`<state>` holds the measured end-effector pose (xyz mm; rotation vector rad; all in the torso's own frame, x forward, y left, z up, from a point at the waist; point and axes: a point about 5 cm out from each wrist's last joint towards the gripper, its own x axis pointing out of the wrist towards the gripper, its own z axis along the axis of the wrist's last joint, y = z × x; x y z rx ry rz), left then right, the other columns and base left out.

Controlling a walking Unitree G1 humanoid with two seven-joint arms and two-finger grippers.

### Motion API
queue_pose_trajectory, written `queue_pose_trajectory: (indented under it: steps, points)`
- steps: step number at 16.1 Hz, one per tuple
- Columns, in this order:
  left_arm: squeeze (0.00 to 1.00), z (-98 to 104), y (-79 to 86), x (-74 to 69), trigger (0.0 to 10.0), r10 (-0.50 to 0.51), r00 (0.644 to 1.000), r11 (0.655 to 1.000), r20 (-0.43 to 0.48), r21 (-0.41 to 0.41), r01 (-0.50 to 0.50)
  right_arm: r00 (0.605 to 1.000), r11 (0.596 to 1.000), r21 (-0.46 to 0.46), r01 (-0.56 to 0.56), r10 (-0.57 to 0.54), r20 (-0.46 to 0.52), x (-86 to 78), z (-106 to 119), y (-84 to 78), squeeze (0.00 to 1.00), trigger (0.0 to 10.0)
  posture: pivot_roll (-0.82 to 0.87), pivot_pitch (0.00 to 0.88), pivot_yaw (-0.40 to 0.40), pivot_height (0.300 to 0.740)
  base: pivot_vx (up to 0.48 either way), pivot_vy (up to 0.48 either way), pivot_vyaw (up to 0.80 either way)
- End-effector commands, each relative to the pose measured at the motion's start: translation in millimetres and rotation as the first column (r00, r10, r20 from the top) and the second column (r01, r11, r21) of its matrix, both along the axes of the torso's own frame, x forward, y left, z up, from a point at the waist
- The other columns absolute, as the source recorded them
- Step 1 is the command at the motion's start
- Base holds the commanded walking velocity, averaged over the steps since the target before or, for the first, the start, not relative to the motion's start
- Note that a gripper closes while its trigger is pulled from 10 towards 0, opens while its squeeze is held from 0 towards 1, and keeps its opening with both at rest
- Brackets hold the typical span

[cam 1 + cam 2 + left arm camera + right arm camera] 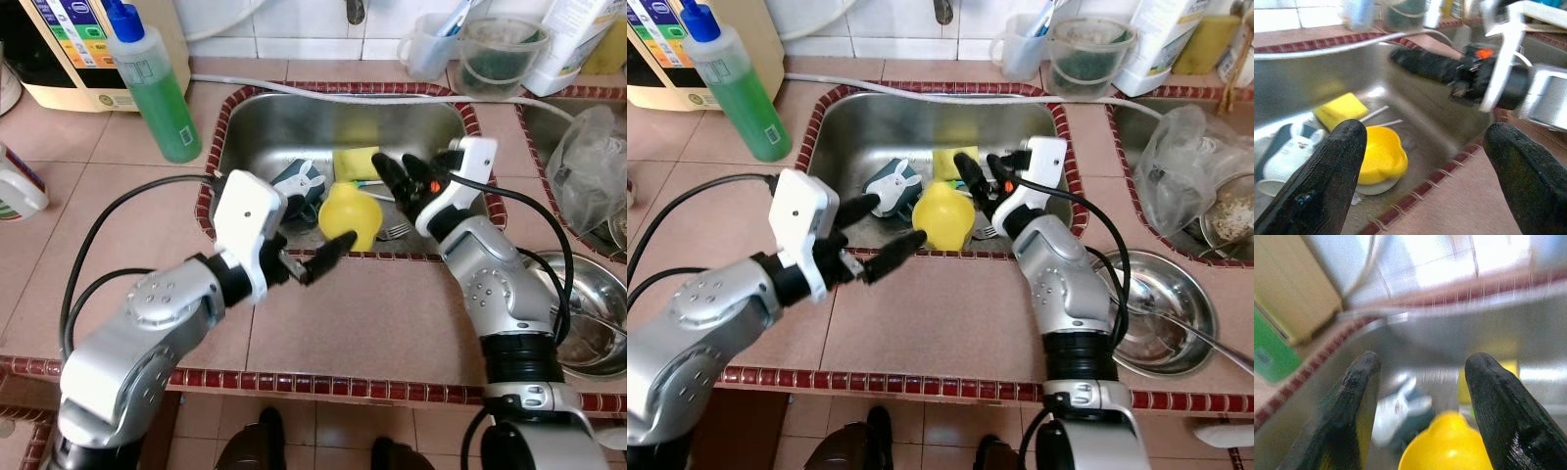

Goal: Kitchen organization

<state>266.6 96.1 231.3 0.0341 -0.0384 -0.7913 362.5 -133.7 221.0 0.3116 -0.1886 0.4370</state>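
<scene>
A steel sink (333, 122) holds an upturned yellow cup (355, 211), a teal and white mug (299, 181) lying on its side, a yellow sponge (355, 160) and a fork (394, 232). My left gripper (884, 230) hovers open over the sink's front edge, just left of the yellow cup (1378, 156), holding nothing. Reaching in from the right, my right gripper (404, 176) is open above the sink, its fingers (1503, 411) spread just above and behind the yellow cup (1447, 445), with the mug (1400, 413) beyond it.
A green soap bottle (157, 88) stands on the tiled counter left of the sink. Plastic containers (500, 54) line the back wall. A steel bowl (588, 313) and a plastic bag (588, 157) sit to the right. A white hose (294, 90) runs along the sink's back edge.
</scene>
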Motion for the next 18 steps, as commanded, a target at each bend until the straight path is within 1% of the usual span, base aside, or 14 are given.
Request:
queue_pose_trajectory:
  steps: [1,3,4,5,6,7,9,11,12,13,14,15,16,18]
  points:
    - [0.0,-0.5,4.3,4.7,10.0,0.036,0.999,0.999,0.012,-0.009,-0.036,0.998,0.999,0.004,0.036,-0.036,0.054,-3.1,7.8,-1.1,1.0,10.0,0.1,0.18,0.027,0.74,0.0,0.0,0.0]
    - [0.0,-6.3,8.3,14.6,10.0,0.093,0.996,0.995,-0.004,-0.018,-0.093,0.995,0.997,-0.009,0.072,-0.071,0.074,-3.9,6.5,-1.1,1.0,10.0,0.1,0.137,0.013,0.74,0.0,0.0,0.0]
    - [0.0,-25.9,18.3,24.8,10.0,0.202,0.979,0.977,-0.023,0.071,-0.2,0.99,0.994,-0.049,0.097,-0.091,0.109,-8.1,4.8,4.5,1.0,10.0,0.09,0.111,0.009,0.74,0.0,0.0,0.0]
    - [0.0,-31.9,21.1,27.2,10.0,0.236,0.971,0.97,-0.039,0.078,-0.232,0.989,0.993,-0.055,0.104,-0.098,0.115,-8.8,4.2,5.4,1.0,10.0,0.09,0.093,0.008,0.74,0.0,0.0,0.0]
    - [0.0,-45.4,26.2,34.2,10.0,0.315,0.944,0.949,-0.098,0.049,-0.312,0.984,0.99,-0.06,0.129,-0.12,0.128,-10.7,0.8,6.1,1.0,10.0,0.07,0.056,0.006,0.74,0.0,0.0,0.0]
    - [0.0,-51.8,29.0,36.3,10.0,0.342,0.932,0.94,-0.121,0.04,-0.34,0.982,0.988,-0.071,0.139,-0.129,0.137,-13.7,-2.2,8.1,1.0,10.0,0.07,0.051,0.007,0.74,0.0,0.0,0.0]
    - [0.0,-62.8,35.2,42.7,10.0,0.401,0.909,0.916,-0.117,0.055,-0.397,0.98,0.984,-0.081,0.161,-0.15,0.13,-19.0,-12.4,5.7,1.0,10.0,0.05,0.018,0.006,0.74,0.0,0.0,0.0]
    - [0.0,-65.1,40.0,48.0,10.0,0.438,0.891,0.899,-0.117,0.035,-0.437,0.977,0.977,-0.095,0.192,-0.181,0.111,-22.8,-22.9,0.5,1.0,10.0,0.05,0.0,0.004,0.74,0.0,0.0,0.0]
    - [0.0,-66.8,43.3,50.8,10.0,0.458,0.882,0.889,-0.108,0.038,-0.457,0.974,0.971,-0.108,0.215,-0.204,0.102,-28.2,-31.9,-1.8,1.0,10.0,0.05,0.0,-0.003,0.74,0.0,0.0,0.0]
    - [0.0,-70.1,45.9,53.4,10.0,0.477,0.871,0.878,-0.12,0.026,-0.478,0.971,0.96,-0.158,0.233,-0.219,0.101,-34.3,-42.6,-2.6,1.0,10.0,0.05,0.0,-0.01,0.74,0.0,0.0,0.0]
    - [0.0,-70.1,46.4,55.0,10.0,0.491,0.863,0.868,-0.122,-0.018,-0.496,0.97,0.958,-0.158,0.24,-0.23,0.082,-38.6,-50.3,-4.0,1.0,10.0,0.05,0.0,-0.013,0.74,0.0,0.0,0.0]
    - [0.0,-71.5,46.8,55.1,10.0,0.508,0.859,0.861,-0.055,0.025,-0.508,0.966,0.956,-0.147,0.256,-0.248,0.069,-41.9,-55.2,-5.6,1.0,10.0,0.05,0.0,-0.016,0.74,0.0,0.0,0.0]
    - [0.0,-73.9,45.8,54.7,10.0,0.516,0.855,0.855,-0.049,-0.016,-0.518,0.961,0.951,-0.141,0.276,-0.268,0.072,-45.8,-58.7,-6.0,1.0,10.0,0.05,0.0,-0.021,0.74,0.0,0.0,0.0]
    - [0.0,-79.2,43.2,52.1,10.0,0.521,0.853,0.851,-0.031,-0.053,-0.522,0.952,0.941,-0.146,0.304,-0.295,0.084,-52.2,-63.3,-3.3,1.0,10.0,0.05,0.0,-0.022,0.74,0.0,0.0,0.0]
